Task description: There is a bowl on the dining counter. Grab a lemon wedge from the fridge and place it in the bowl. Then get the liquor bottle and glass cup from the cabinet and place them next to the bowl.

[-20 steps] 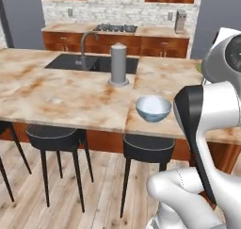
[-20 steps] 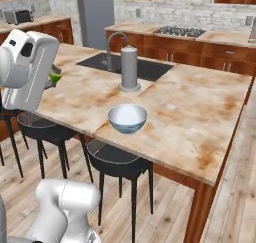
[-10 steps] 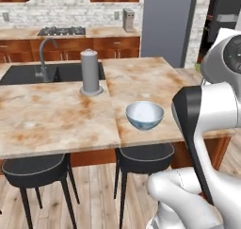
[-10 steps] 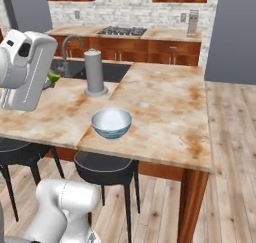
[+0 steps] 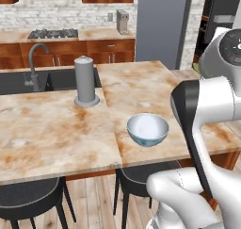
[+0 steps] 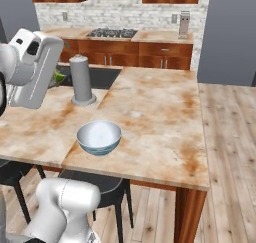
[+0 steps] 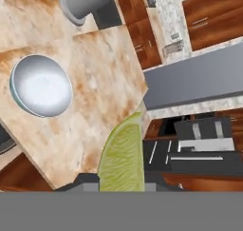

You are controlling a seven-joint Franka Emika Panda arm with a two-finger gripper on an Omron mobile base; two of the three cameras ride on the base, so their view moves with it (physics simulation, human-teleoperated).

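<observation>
Pincer (image 7: 122,187) is clenched on the lemon wedge (image 7: 122,154), carried high beside the worktop (image 5: 56,134). Both base cameras have swung round since a second ago, so the bowl (image 5: 147,129) near the worktop's front edge sits closer; dropping the wedge in comes next.

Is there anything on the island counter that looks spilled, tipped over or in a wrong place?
Nothing stands out. The bowl sits upright and empty on the dining counter, the tall grey cylinder stands straight beside the sink, and no spill shows. The claw holds the lemon wedge.
</observation>
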